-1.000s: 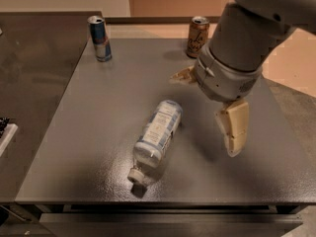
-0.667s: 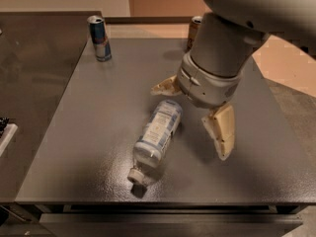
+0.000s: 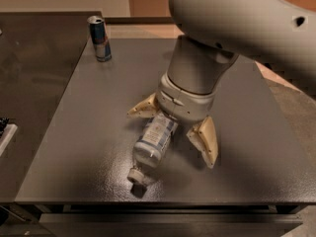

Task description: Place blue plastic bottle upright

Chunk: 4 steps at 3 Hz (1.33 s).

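A can (image 3: 100, 38) stands far left on the tabletop (image 3: 69, 132). The bottle (image 3: 148, 149) lies flat mid-tabletop, cap toward the near edge. The end effector (image 3: 172, 137) is released, fingers spread and straddling the bottle's far end. Risk: the round bottle could roll or squirt out as the fingers close off-center.

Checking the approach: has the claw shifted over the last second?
Yes. The claw moved left, toward the slim can's side of the table, and now straddles the lying blue plastic bottle, open.
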Available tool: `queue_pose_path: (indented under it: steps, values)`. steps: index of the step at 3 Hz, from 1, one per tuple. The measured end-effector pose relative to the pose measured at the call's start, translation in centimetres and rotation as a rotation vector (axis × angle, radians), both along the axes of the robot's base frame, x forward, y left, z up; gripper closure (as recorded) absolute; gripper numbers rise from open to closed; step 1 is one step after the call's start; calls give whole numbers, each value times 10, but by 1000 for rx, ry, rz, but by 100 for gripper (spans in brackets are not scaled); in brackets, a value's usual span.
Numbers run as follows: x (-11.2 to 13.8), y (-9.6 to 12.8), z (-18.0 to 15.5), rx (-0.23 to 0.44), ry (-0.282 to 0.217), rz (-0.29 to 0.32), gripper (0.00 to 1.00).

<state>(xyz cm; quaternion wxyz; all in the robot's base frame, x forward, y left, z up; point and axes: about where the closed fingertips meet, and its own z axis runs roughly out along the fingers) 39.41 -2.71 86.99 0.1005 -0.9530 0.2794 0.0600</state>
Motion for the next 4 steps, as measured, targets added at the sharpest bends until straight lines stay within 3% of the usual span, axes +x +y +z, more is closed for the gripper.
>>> queue_pose_path:
  steps: [1, 3, 4]
  values:
    - [-7, 11, -15, 9, -3, 106, 0]
    - [-8, 29, -29, -19, -70, 202, 41]
    - [-7, 35, -31, -70, -100, 201, 65]
